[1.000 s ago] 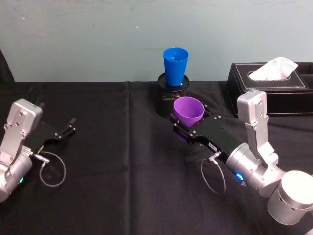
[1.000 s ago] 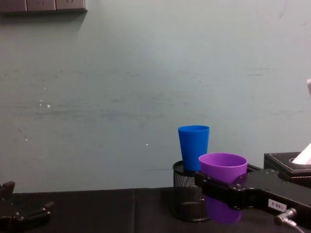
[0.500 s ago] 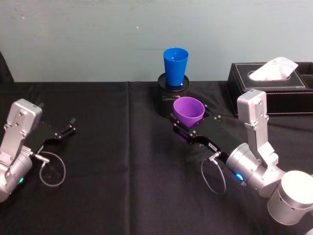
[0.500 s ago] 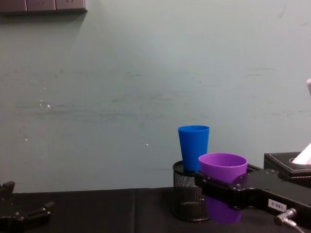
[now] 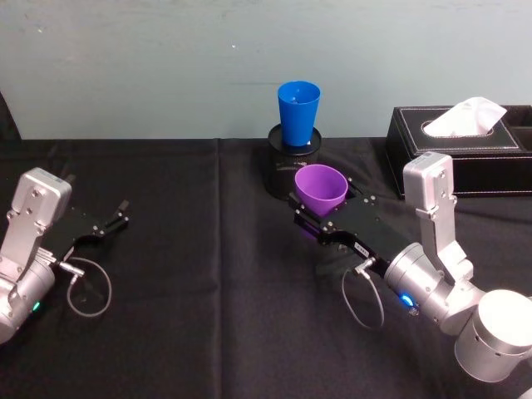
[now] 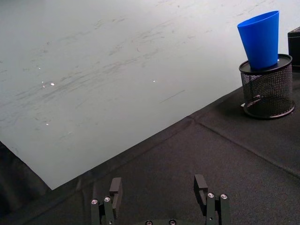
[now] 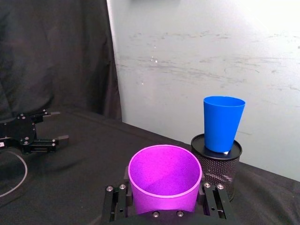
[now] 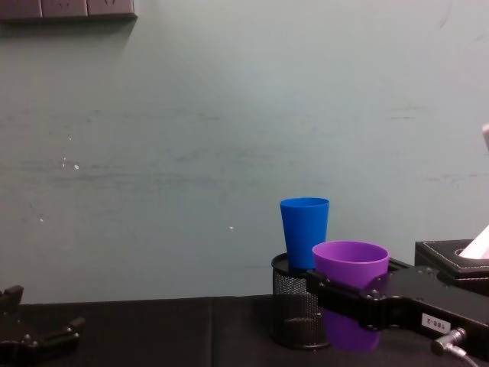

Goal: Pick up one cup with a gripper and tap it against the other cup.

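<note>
My right gripper (image 5: 326, 208) is out over the middle of the table, reaching in from the near right. Its two flat black jaws are closed against opposite sides of the purple tumbler (image 5: 321, 189), partway down the wall below the rim. The tumbler is upright in that grip with its wide mouth open to the top. From the right wrist camera I see it seated squarely between the jaws. Its base is hidden behind the claw, so I cannot tell whether it sits on the black cloth (image 5: 208, 291) or just above it.

The blue tumbler (image 5: 298, 110) stands upright just beyond it. Its narrow foot is resting on the flat, closed top of the black wire-mesh pen holder (image 5: 283, 170) near the far edge of the table, against the pale wall (image 5: 150, 58). The purple tumbler is on the near side of that holder, a little to the right and close to it. Its rim comes well below the blue rim in the chest view. The two tumblers are apart, not touching.

A black tissue box (image 5: 465, 154) lies at the far right, with a white tissue poking up.

My left gripper (image 5: 112, 223) rests low at the near left, well apart from both tumblers. Its jaws are spread wide with nothing between them.
</note>
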Controlling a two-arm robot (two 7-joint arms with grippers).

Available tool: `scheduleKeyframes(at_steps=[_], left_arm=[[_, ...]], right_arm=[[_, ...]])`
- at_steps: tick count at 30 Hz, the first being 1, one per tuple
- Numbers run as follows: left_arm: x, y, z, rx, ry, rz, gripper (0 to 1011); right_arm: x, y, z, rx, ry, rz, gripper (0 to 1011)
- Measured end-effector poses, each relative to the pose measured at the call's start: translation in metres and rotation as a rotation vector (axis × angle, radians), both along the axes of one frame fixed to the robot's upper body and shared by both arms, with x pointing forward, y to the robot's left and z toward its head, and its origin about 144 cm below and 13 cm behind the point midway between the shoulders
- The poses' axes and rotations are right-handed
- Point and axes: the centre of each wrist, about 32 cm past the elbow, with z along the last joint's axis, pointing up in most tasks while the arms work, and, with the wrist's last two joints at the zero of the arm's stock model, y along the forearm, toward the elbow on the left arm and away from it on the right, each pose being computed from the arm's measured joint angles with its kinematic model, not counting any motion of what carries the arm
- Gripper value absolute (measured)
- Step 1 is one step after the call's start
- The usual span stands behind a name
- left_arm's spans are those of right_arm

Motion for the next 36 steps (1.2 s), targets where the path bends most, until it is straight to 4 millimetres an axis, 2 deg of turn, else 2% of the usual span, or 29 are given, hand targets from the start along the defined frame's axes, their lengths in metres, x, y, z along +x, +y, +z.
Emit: scheduleKeyframes(at_steps=[36], left_arm=[[0.0000, 0.0000, 0.0000, 0.000, 0.000, 0.000, 1000]], right_arm=[[0.0000, 0.0000, 0.0000, 0.000, 0.000, 0.000, 734]])
